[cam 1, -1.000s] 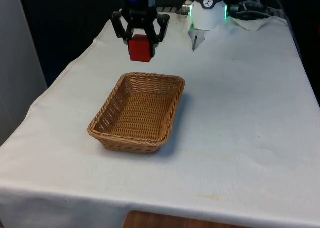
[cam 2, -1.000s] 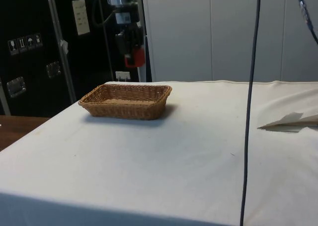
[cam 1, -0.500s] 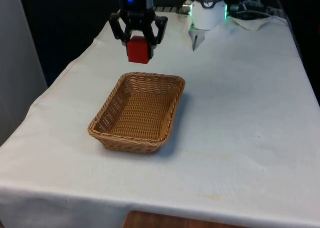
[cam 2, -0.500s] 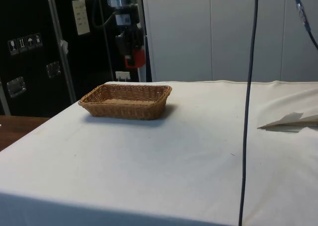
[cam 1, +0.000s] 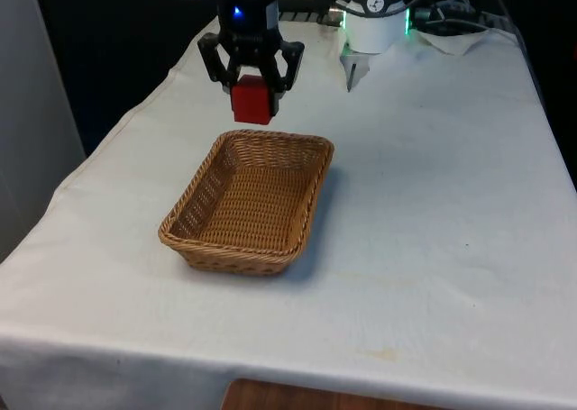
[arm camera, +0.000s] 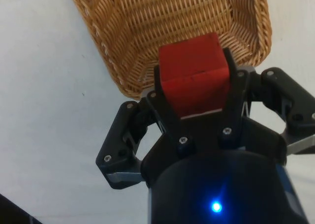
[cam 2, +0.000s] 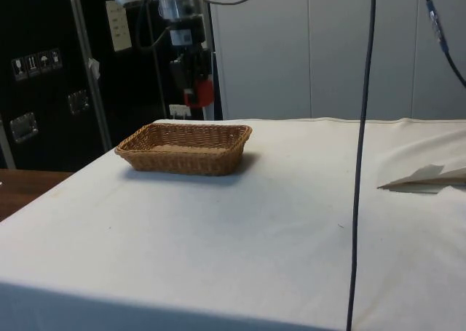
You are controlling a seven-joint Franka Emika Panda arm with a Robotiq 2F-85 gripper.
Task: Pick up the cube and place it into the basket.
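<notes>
While it hangs in the air, hand (cam 1: 251, 79): squeezing the red cube (cam 1: 252, 100).
Wicker basket (cam 1: 249, 201): on the white worktop (cam 1: 433, 203), its far edge just below the cube.

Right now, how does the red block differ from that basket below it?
The cube is solid red and smooth; the basket is tan woven wicker. The cube is small and held in the air by the gripper; the basket is much larger, open and resting on the table.
</notes>
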